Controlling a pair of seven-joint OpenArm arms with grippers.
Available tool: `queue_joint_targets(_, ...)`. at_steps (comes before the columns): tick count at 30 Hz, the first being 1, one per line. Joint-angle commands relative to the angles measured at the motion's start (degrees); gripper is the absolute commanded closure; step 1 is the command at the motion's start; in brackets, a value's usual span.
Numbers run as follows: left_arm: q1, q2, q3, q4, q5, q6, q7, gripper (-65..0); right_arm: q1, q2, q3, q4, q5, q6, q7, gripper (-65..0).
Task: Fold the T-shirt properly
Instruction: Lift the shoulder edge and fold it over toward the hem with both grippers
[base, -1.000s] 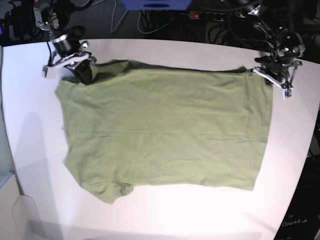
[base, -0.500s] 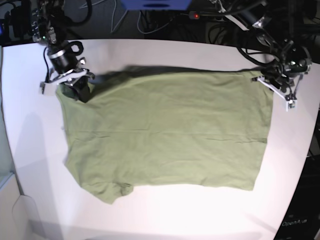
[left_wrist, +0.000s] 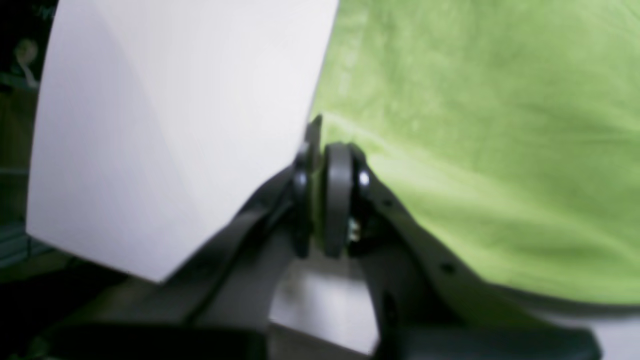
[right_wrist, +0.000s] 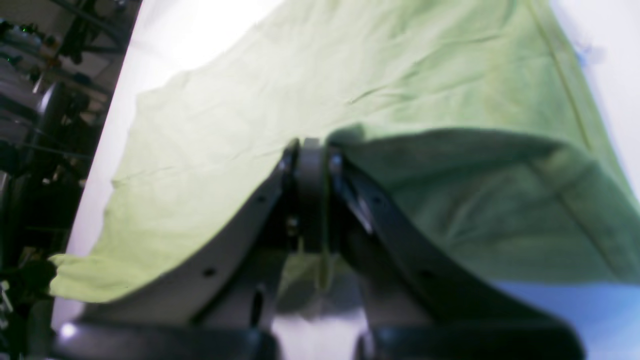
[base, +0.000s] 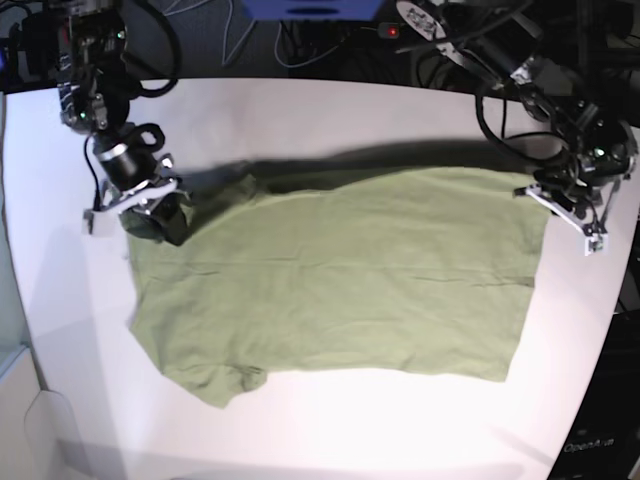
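T-shirt (base: 340, 275): olive-green, spread across the middle of the white surface (base: 330, 110) in the base view; its far edge is raised off the surface at both far corners and casts a dark shadow band along the far side, while the near part lies flat.

Sleeve: a short sleeve (base: 215, 380) lies flat at the near left corner of the garment.

Left gripper (base: 565, 195): at the far right corner of the T-shirt in the base view; in the left wrist view its jaws are pressed together on the fabric edge (left_wrist: 320, 150) (a thin strip of green shows between the dark pads).

Right gripper (base: 155, 210): at the far left corner of the T-shirt in the base view; the right wrist view shows the jaws clamped together on a fold of cloth (right_wrist: 345, 137), with fabric draping down to the right of the gripper and shaded underneath.

Cloth between the two grippers: the far edge runs between them in a shallow sag, with soft creases across the fabric.

Surroundings: dark cables and equipment (base: 300, 30) beyond the far edge of the surface.
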Motion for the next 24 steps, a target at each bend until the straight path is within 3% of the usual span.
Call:
queue_joint_targets(1, -1.6, -0.3, 0.2, 0.9, -0.6, 0.1, -1.1, -2.8, 1.8, 0.7, 0.5, 0.4, 0.5, 0.4, 0.7, -0.7)
queue_joint_targets(11, -6.8, -0.6, 4.9, -4.7, -0.6, 0.1, -1.7, -2.8, 8.4, 0.7, 0.2, -6.3, 0.5, 0.4, -0.5, -0.7)
queue_joint_targets(24, -13.5, -5.5, 5.8, -13.4, -1.2, 0.1, -1.8, -2.8, 19.5, 0.7, 0.1, -14.3, 0.5, 0.4, -5.8, -0.7)
